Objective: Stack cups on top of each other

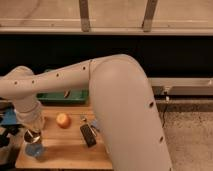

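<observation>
My gripper [33,134] hangs from the white arm at the left end of the wooden table [65,147]. It is shut on the shiny metal cup [33,136], whose dark inside shows. It holds the cup just above the light-blue cup [34,149], which stands near the table's front left corner. I cannot tell whether the two cups touch. The cream-white cup is hidden behind my wrist.
An orange fruit [63,120] lies mid-table and a black oblong object [88,135] to its right. A green tray [67,95] stands at the back. A blue item [7,118] sits at the far left edge. My large white arm covers the table's right side.
</observation>
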Controlling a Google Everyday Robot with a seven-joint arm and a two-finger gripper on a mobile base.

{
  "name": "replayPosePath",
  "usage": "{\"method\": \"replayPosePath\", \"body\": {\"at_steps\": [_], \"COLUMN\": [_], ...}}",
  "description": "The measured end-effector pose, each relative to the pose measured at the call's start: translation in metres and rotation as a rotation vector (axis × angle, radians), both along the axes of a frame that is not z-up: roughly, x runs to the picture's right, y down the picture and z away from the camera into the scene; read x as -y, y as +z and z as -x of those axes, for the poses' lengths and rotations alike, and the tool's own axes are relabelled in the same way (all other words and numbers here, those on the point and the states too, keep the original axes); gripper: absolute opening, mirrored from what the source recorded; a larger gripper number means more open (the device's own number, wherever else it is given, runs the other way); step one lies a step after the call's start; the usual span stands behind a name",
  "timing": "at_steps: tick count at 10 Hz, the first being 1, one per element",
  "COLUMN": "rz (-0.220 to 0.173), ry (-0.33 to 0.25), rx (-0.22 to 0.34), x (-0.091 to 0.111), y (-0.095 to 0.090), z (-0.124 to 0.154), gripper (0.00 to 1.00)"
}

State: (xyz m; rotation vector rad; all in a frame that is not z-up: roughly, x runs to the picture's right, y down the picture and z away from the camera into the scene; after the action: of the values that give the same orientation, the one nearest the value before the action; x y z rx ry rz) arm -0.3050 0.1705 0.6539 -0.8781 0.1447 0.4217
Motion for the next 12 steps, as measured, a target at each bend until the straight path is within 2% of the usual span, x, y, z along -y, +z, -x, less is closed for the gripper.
{"method": "replayPosePath", "body": {"at_steps": [3, 9, 10, 12], "rz": [0.007, 0.081, 0.091, 0.102], "ry": [-0.036, -0.057, -0.06, -0.061], "rx": [0.037, 0.031, 0.024, 0.019], "x": [-0.01, -0.035, -0.038, -0.041], "y": [-0.005, 0.021, 0.025, 0.03], "z": [0.017, 0.023, 0.023, 0.022], "gripper": [0.0, 0.0, 0.02, 0.16]}}
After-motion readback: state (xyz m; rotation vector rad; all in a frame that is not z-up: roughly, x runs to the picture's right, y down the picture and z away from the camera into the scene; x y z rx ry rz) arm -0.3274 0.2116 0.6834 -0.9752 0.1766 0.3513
